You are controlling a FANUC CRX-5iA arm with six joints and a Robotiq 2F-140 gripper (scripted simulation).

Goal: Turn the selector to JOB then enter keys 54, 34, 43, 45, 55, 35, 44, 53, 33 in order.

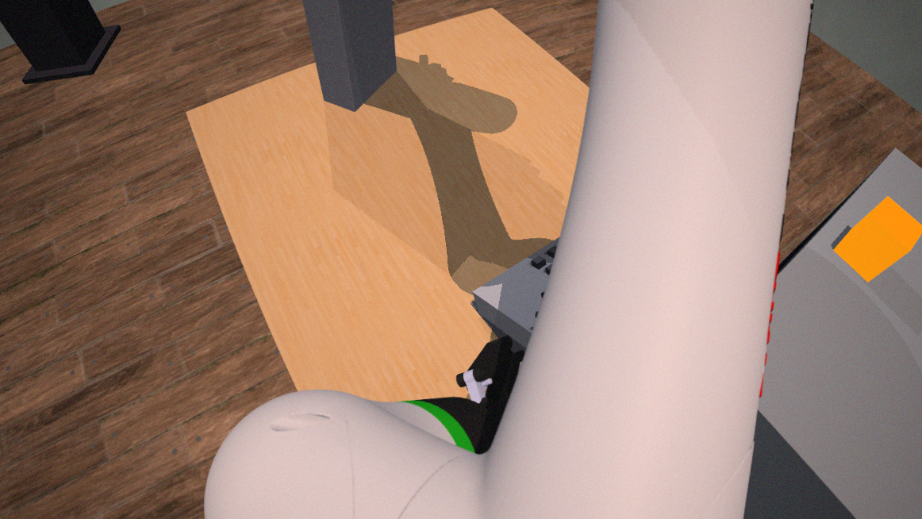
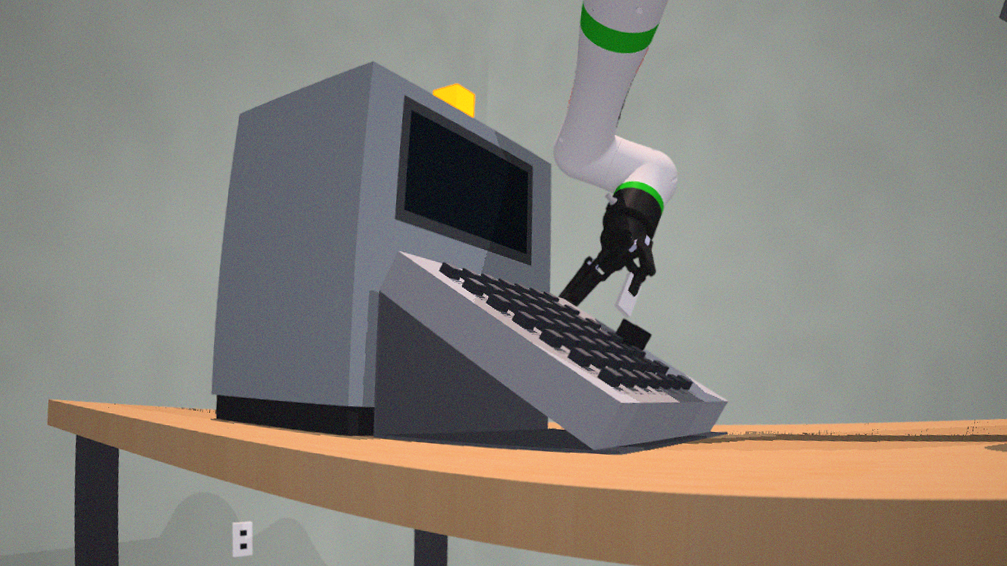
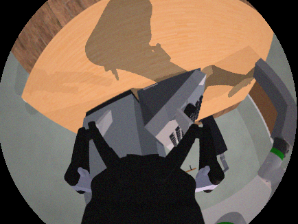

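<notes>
The grey machine (image 2: 308, 239) stands on the table, with a dark screen and a sloped keypad (image 2: 561, 330) (image 1: 516, 293) of dark keys. None of the keys I can see is lit, and their names are too small to read. The black selector knob (image 2: 633, 332) sits at the keypad's right side. My gripper (image 2: 599, 299) (image 3: 143, 115) is open and empty, and hangs out beside the selector and the right side of the keypad without touching them. In the top view the arm hides most of the keypad, and only part of the gripper (image 1: 480, 380) shows.
The wooden table (image 2: 475, 473) (image 1: 309, 271) reaches out in front of the machine. An orange beacon (image 2: 454, 97) (image 1: 880, 238) sits on top of the machine. A dark grey post (image 1: 351, 51) hangs over the table's far side.
</notes>
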